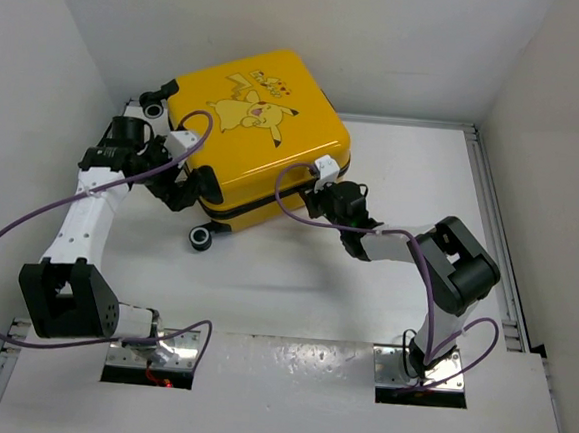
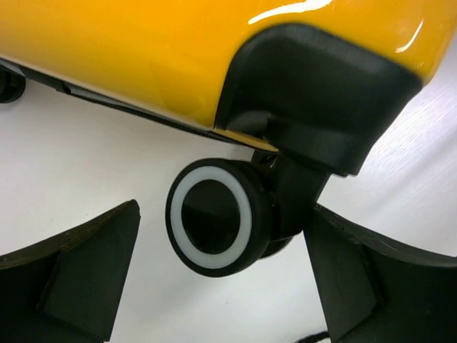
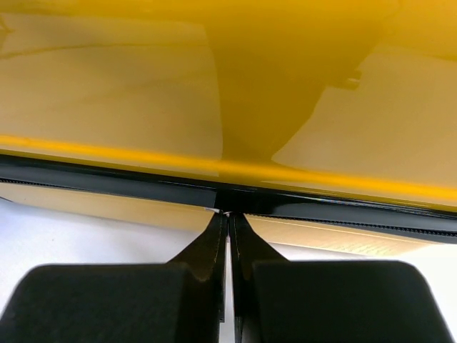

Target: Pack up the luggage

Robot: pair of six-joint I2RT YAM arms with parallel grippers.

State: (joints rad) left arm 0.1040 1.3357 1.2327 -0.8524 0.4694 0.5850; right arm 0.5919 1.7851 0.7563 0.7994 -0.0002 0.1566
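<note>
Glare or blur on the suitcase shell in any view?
Top external: evenly lit and sharp, luggage only faintly glossy. Left wrist: white glare streaks on the yellow near the frame's top, wheel crisp. Right wrist: yellow surface soft-focused with broad pale reflections; zipper seam sharper.

The luggage (image 1: 265, 139) has a smooth, glossy yellow hard shell that mirrors the light, with a matt black plastic corner housing (image 2: 321, 93) and a shiny black zipper seam (image 3: 107, 182). Its wheel (image 2: 214, 218) is smooth black with a white ring. The left gripper (image 2: 223, 214) has fingers (image 2: 86, 271) of matt, faintly grainy black plastic, and the table (image 1: 293, 297) is matt white.
</note>
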